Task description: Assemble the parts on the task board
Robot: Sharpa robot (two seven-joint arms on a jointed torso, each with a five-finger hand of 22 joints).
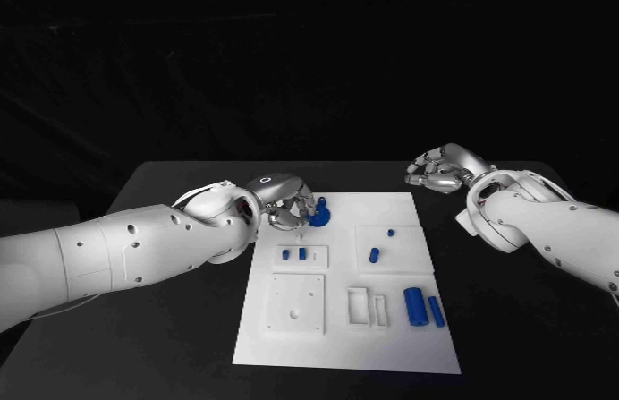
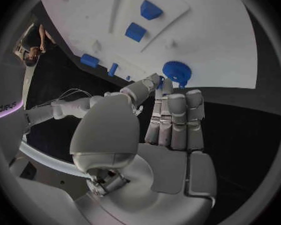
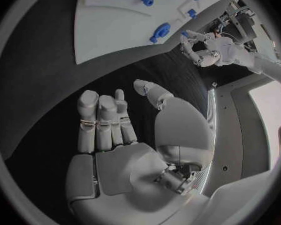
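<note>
The task board (image 1: pixel 387 346) looks like smooth white plastic with a matt, even finish, and its raised white blocks (image 1: pixel 295 303) share that dull surface. The parts look like blue plastic: the gear (image 2: pixel 176 72) has a finely ridged rim, while the cylinders (image 1: pixel 415 306) are smooth with a faint sheen. The tabletop (image 1: pixel 168 328) is black and matt, giving back almost no light. The left hand (image 2: pixel 172 117) has a silvery, satin, metal-like finish, its finger pads a flatter grey. The right hand (image 3: pixel 115 130) has the same brushed silver look. Both arm shells (image 1: pixel 116 252) are glossy white plastic.
</note>
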